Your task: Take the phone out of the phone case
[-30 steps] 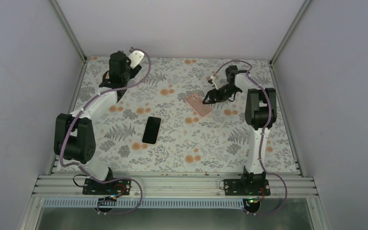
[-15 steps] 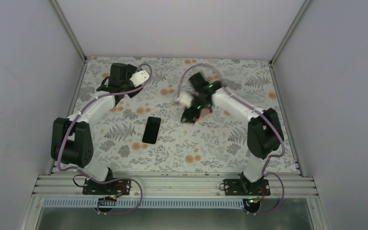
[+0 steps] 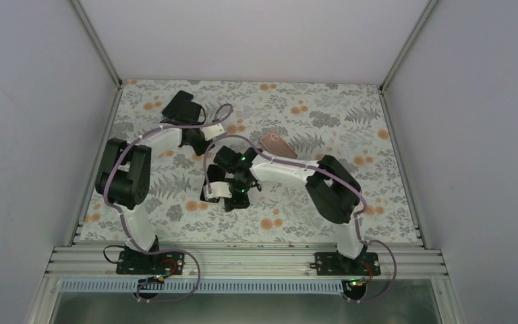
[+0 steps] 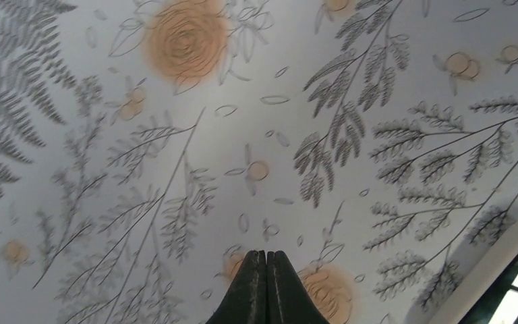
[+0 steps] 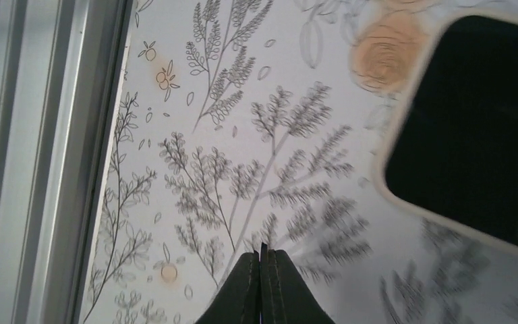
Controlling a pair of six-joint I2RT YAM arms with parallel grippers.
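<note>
Plain pale walls [image 3: 256,40] boxed in a table spread with a matte cloth [image 3: 290,217] printed with grey ferns and orange blooms. From above, a pink case [image 3: 278,144], a flat smooth rectangle with rounded corners, lay back-up on the cloth just behind the right arm's white forearm link. The left gripper [image 3: 204,143] hung over the cloth left of centre. The right gripper [image 3: 233,201] reached across toward the left half of the table, and from this height the spread of either pair of fingers was too small to tell.

Seen from the left wrist, the cloth looked flat and unwrinkled, with fine leaf outlines and soft orange roses. The dark, tapered fingers [image 4: 253,290] of the left gripper were pressed together, with nothing between them, their tips above the print. A white-edged shape [image 4: 512,283] cut into the lower right corner, too cropped to identify.

From the right wrist, a ribbed aluminium rail [image 5: 34,135] ran down the left side. The phone [image 5: 472,128], a glossy black slab with a pale rim and a rounded corner, lay flat on the cloth at the upper right, still in its pale case. The right gripper's fingers [image 5: 248,290] met tip to tip, gripped nothing, and stood clear of the phone.
</note>
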